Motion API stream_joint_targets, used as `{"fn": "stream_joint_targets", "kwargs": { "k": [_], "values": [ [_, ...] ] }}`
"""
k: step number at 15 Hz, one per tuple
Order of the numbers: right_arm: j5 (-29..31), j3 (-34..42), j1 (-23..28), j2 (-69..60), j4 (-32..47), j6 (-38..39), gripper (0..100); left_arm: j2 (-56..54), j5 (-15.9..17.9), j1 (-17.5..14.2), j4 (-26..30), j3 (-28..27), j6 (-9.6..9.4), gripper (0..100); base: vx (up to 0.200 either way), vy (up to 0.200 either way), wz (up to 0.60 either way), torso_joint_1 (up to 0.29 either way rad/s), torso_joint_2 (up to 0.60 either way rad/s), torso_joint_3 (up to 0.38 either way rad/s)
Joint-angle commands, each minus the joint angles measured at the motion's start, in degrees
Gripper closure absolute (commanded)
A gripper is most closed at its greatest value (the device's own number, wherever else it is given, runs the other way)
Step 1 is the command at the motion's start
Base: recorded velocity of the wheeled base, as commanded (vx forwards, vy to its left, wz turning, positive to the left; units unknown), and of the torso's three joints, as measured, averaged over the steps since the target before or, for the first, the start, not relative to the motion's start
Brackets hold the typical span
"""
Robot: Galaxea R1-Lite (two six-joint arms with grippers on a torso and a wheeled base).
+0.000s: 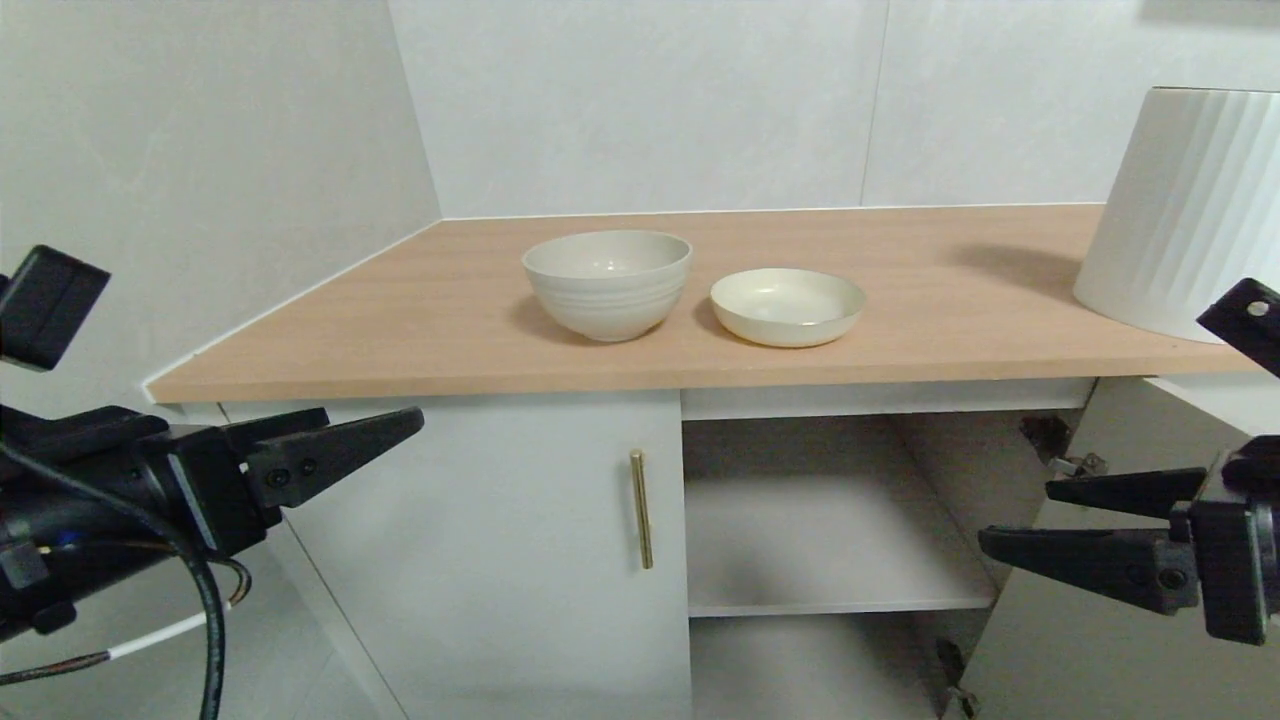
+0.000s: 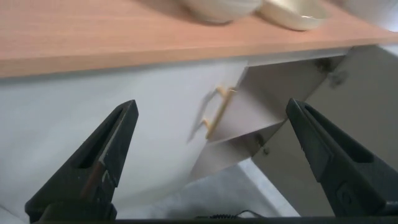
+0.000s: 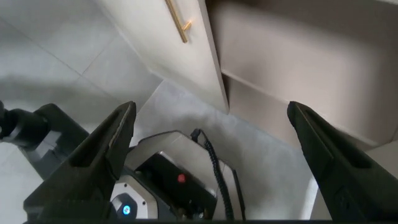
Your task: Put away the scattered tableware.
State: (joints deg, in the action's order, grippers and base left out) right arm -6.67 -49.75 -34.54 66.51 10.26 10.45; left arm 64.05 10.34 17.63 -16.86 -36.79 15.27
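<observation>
While the deep bowl (image 1: 607, 283) and shallow dish (image 1: 787, 305) wait side by side near the front edge of the counter (image 1: 950, 330), above the open cabinet (image 1: 830, 540) presumably meant to receive them, the left gripper (image 2: 211, 106) and right gripper (image 3: 211, 109) each hang wide-spread and empty.

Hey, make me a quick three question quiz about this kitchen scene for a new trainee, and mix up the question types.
1. True or false: the deep bowl sits inside the shallow dish.
2. Which side of the cupboard is open? A) the left, behind the handle B) the right, showing the shelf C) neither
3. Fill in: the fingers of the left gripper and right gripper are ____.
Key: 1 false, they stand side by side on the counter. 2 B. 3 open.
</observation>
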Motion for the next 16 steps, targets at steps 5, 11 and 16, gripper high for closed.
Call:
{"fn": "stream_joint_targets", "kwargs": {
  "k": [5, 11, 16],
  "values": [
    [-0.10, 0.62, 0.70, 1.16, -1.39, -0.08, 0, 1.60, -0.05, 0.04, -0.19, 0.05, 0.11, 0, 0.000, 0.000, 0.00, 0.141, -0.52, -0.301],
    [-0.10, 0.97, 0.79, 1.87, -1.65, -0.08, 0, 3.01, -0.05, 0.04, -0.19, 0.05, 0.19, 0, 0.000, 0.000, 0.00, 0.185, -0.48, -0.287],
    [-0.10, 0.97, 1.75, 3.27, -4.20, -0.16, 0, 5.21, 0.03, -0.14, 0.34, -1.88, 3.09, 0, 0.000, 0.000, 0.00, 0.186, -0.45, -0.255]
  ]
}}
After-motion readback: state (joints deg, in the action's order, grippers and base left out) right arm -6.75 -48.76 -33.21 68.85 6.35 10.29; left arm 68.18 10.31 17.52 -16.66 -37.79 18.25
